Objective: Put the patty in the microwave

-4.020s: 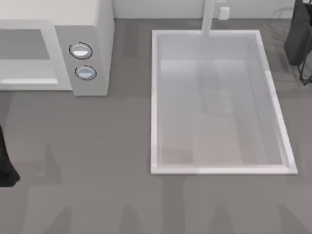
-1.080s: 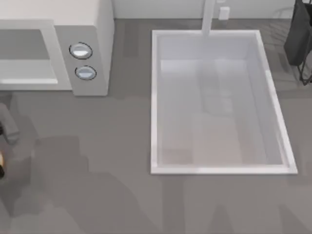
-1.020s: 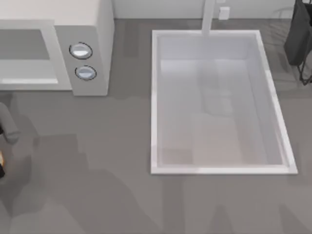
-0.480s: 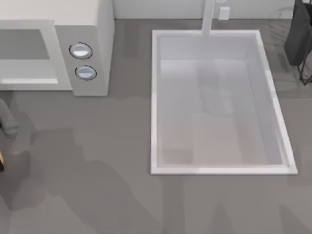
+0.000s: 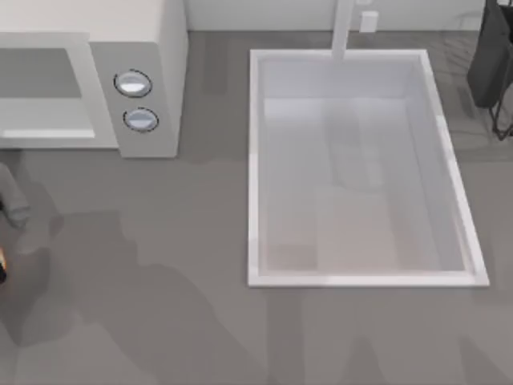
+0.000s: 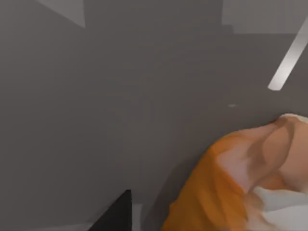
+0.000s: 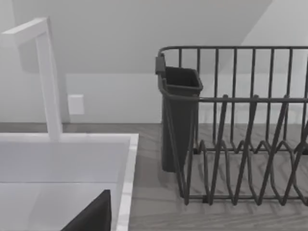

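The white microwave (image 5: 152,48) stands at the back left, its grey panel carrying two round knobs (image 5: 132,83). A sliver of the orange-brown patty (image 5: 2,257) shows at the table's far left edge, in front of the microwave. There my left gripper (image 5: 2,266) is shut on it. In the left wrist view the glossy patty (image 6: 231,183) looms close above the grey counter, beside one black finger (image 6: 115,216). My right arm (image 5: 490,60) stays parked at the front right, and one of its fingers (image 7: 94,216) shows well off to the side.
A white sink basin (image 5: 255,160) with a faucet (image 5: 343,28) fills the middle and right of the counter. A dark wire dish rack (image 7: 240,144) with a cutlery cup (image 7: 179,115) stands right of the sink. Broad arm shadows lie on the grey counter (image 5: 160,265).
Four seconds ago a black part of my left arm sat at the left edge; now a grey link and the patty show there. Shadows have spread across the counter. The right arm is still.
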